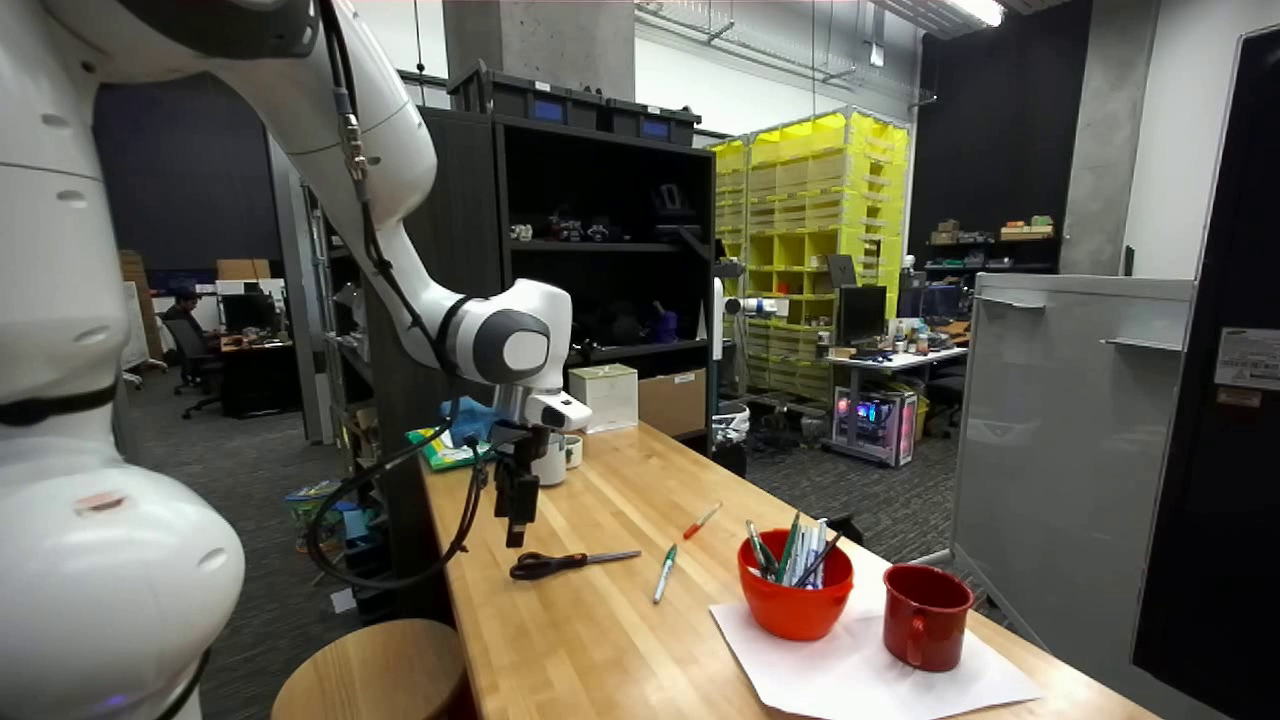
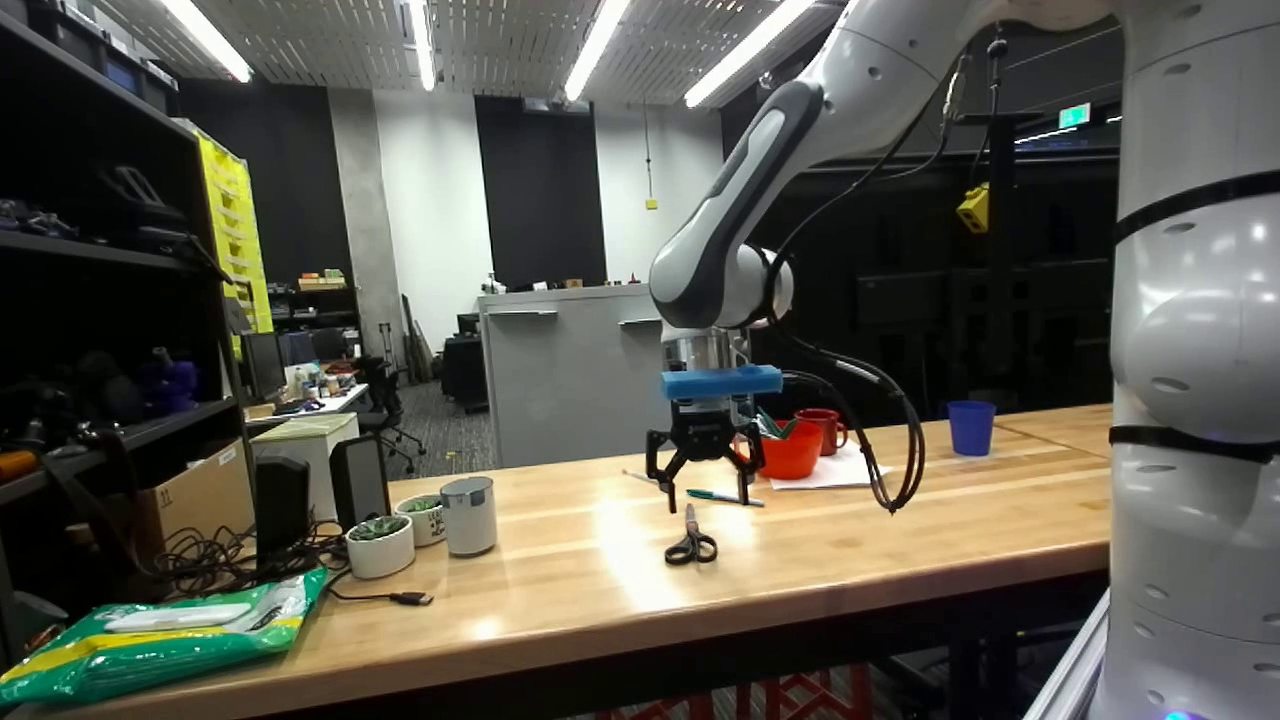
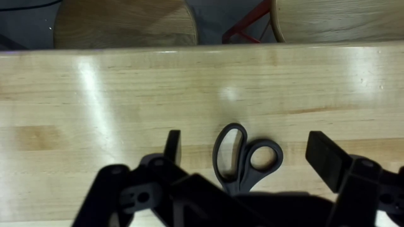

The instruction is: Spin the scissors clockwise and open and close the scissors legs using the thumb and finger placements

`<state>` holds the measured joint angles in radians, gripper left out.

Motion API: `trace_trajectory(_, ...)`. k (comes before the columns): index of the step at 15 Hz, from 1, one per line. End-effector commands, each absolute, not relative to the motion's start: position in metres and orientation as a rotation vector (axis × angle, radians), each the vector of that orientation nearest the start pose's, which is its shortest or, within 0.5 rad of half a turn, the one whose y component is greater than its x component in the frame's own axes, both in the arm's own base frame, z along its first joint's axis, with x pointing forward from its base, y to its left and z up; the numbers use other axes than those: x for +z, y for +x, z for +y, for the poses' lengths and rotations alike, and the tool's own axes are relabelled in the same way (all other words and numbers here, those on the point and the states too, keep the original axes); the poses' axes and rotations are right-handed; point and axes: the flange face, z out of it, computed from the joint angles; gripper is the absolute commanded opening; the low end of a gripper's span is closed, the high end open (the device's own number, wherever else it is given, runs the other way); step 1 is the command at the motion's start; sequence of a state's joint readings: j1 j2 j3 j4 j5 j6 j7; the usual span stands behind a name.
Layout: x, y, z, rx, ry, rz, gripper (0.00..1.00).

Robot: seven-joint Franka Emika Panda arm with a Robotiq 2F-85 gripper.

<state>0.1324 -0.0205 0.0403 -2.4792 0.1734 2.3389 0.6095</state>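
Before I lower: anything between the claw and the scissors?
Nothing visible. The claw hangs open above the scissors; the wrist view shows their handle loops unobstructed. The green pen lies just past the scissors' tip, not in between.

From its upright column (image 2: 1195, 300), the Franka Emika Panda arm (image 2: 870, 95) bends over the counter (image 1: 580, 640), inward of the long edge nearest that column. Its Robotiq gripper (image 2: 708, 497) points downward above the surface, two black fingers (image 3: 326, 159) spread well apart.
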Motion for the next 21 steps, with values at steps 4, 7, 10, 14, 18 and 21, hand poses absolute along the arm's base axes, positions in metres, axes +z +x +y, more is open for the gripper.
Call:
trace_trajectory(4,0.291,0.444,0.083,0.232,-2.936,0.897,1.00)
trace_trajectory(7,0.290,0.445,0.082,0.202,-2.952,0.913,1.00)
trace_trajectory(10,0.289,0.449,0.083,0.154,-2.981,0.916,1.00)
trace_trajectory(14,0.285,0.455,0.087,0.091,-3.031,0.883,1.00)
trace_trajectory(18,0.275,0.461,0.087,0.089,-3.032,0.878,1.00)
trace_trajectory(21,0.268,0.462,0.086,0.098,-3.026,0.879,1.00)
